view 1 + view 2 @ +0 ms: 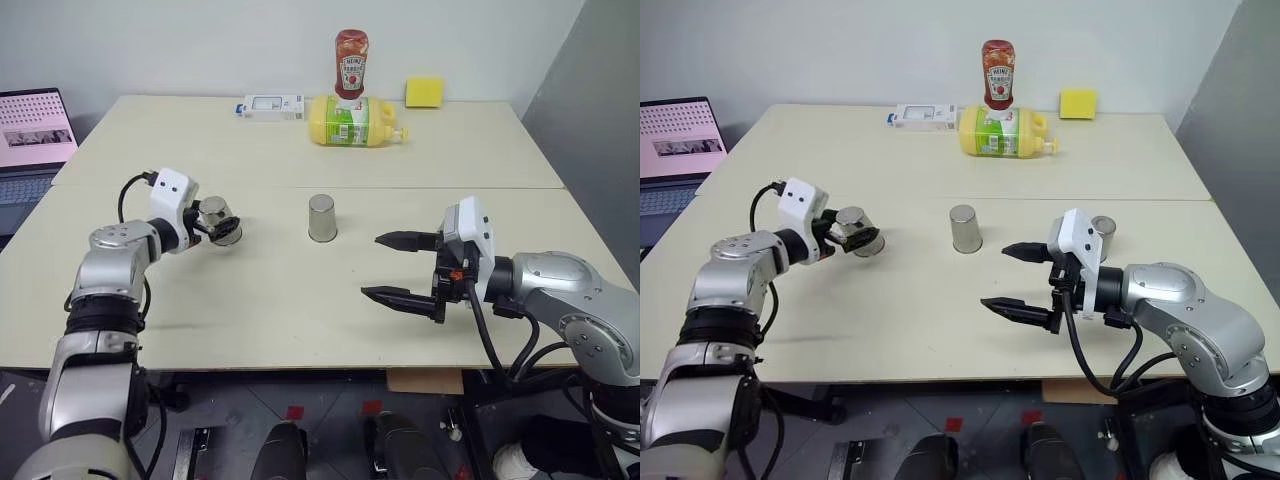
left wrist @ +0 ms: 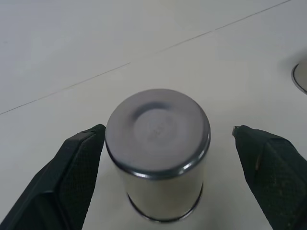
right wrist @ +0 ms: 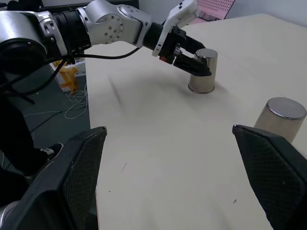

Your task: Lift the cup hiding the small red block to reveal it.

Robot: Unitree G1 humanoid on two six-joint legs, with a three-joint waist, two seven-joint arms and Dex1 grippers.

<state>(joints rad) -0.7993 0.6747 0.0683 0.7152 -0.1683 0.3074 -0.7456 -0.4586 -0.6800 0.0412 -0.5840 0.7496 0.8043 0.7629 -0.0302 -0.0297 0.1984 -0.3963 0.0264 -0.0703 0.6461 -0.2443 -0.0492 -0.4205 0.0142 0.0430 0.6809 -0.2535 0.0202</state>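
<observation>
Forward-reaching, left gripper point(image 2: 158, 158) — wide open — straddles the cup point(image 2: 158, 153).

Inverted silver cup point(image 2: 157, 153) on table

A pale cream surface point(image 1: 300, 300), made of two tables meeting at a seam, is standing against a plain light wall point(image 1: 200, 40). A grey partition point(image 1: 600, 90) is rising at the right. Dark floor point(image 1: 330, 410) is showing below.
</observation>
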